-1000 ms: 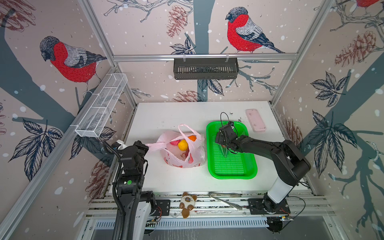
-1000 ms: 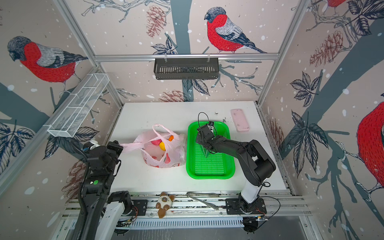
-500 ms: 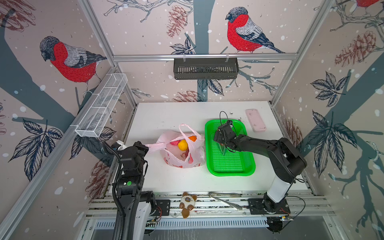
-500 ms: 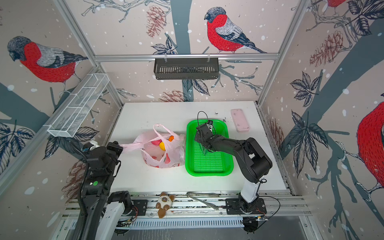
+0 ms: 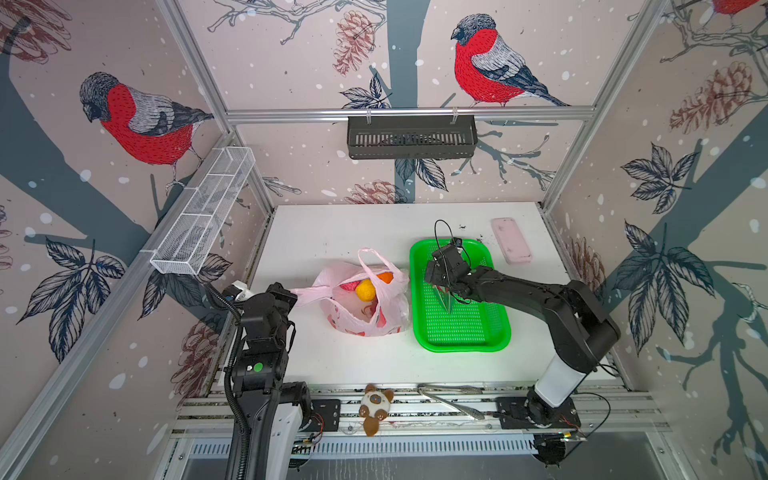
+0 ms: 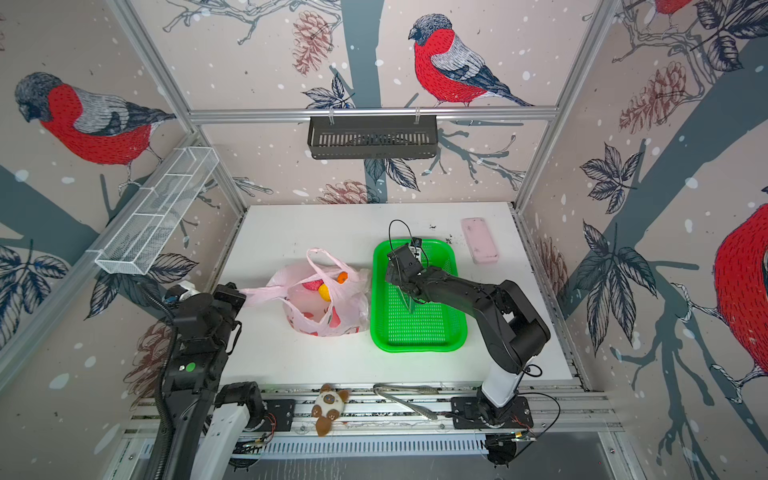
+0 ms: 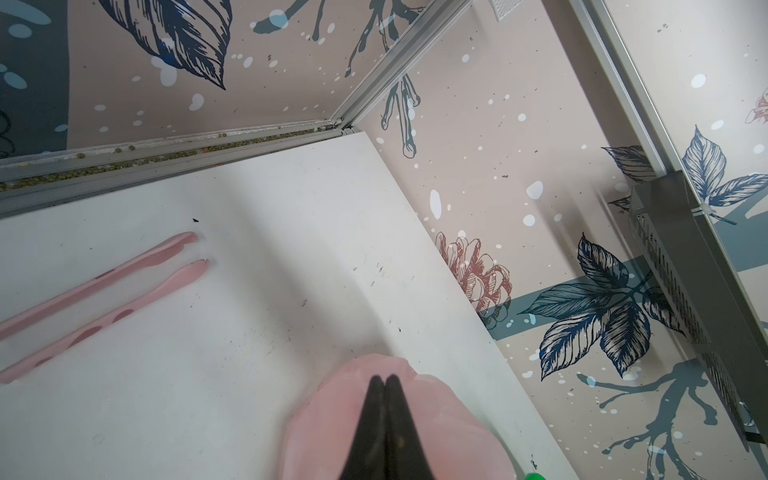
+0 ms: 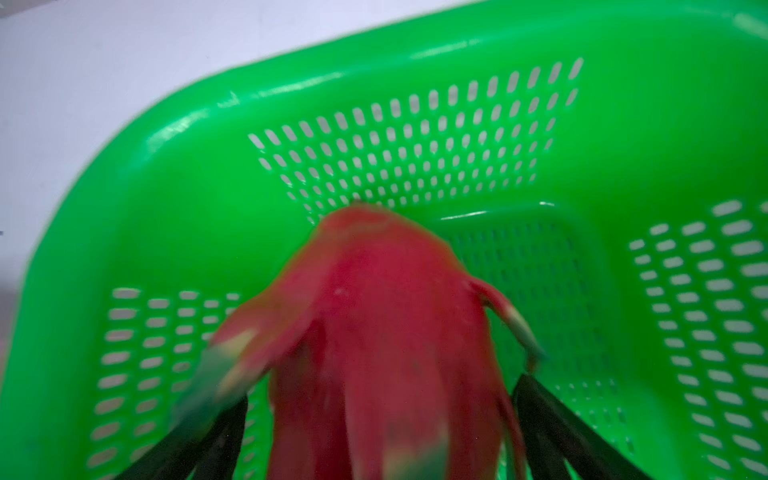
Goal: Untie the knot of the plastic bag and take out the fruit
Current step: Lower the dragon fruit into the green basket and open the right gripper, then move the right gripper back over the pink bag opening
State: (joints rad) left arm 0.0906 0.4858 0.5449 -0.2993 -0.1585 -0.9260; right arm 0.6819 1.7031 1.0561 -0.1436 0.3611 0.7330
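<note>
The pale pink plastic bag [image 5: 365,316] [image 6: 328,316] lies open at mid-table, holding a yellow fruit [image 5: 365,289] [image 6: 325,292], an orange one [image 5: 385,277] [image 6: 342,277] and a red one [image 5: 348,286]. No knot shows; the two handles are apart. My left gripper [image 5: 291,297] [image 7: 384,379] is shut on one handle, stretched out to the left. My right gripper [image 5: 448,297] [image 8: 382,388] hangs open over the green basket [image 5: 461,345] [image 8: 623,104]. A blurred magenta dragon fruit [image 8: 386,311] sits between its fingers with a gap on each side. In both top views that fruit is mostly hidden.
A flat pink slab [image 5: 511,241] lies at the back right. Metal tongs [image 5: 451,399] and a plush toy [image 5: 376,407] rest on the front rail. A black basket [image 5: 411,137] hangs on the back wall and a white wire shelf [image 5: 203,216] on the left wall.
The right gripper has shifted a little toward the basket's far left corner and its jaws have spread wider. The basket has slid slightly left. The left arm and the bag have stayed put.
</note>
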